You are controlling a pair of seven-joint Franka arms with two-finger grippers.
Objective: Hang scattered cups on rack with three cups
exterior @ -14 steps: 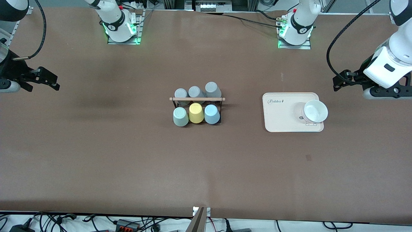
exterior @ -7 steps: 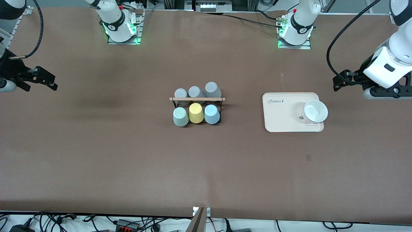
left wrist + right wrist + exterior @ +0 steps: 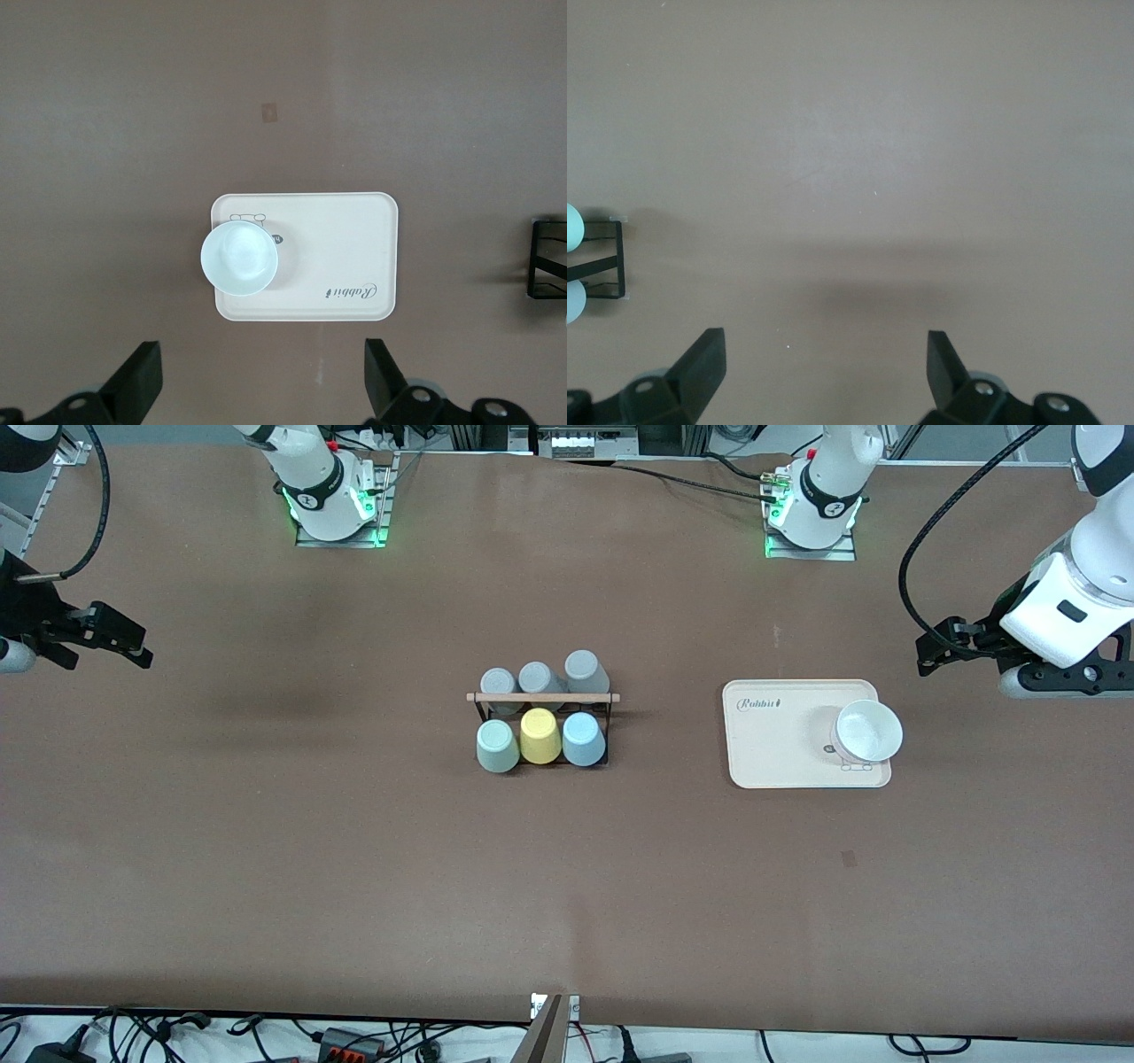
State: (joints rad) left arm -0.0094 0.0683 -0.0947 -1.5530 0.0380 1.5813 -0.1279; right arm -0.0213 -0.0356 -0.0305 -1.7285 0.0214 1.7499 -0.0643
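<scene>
The right hand, jaws spread and empty, has drawn back to the tabletop edge while the left hand waits open beside the beige tray, leaving the mint cup and blue cup seated on the rack, so the task looks finished.

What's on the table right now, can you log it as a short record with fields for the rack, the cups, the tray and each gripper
rack: black wire, wooden rod on top, mid-table
cups on rack: mint green cup, yellow cup, light blue cup, upside down, nearer the front camera; three grey cups farther
tray: beige, toward the left arm's end, holding a white bowl
left gripper: open, empty, above the table beside the tray
right gripper: open, empty, over bare table
</scene>
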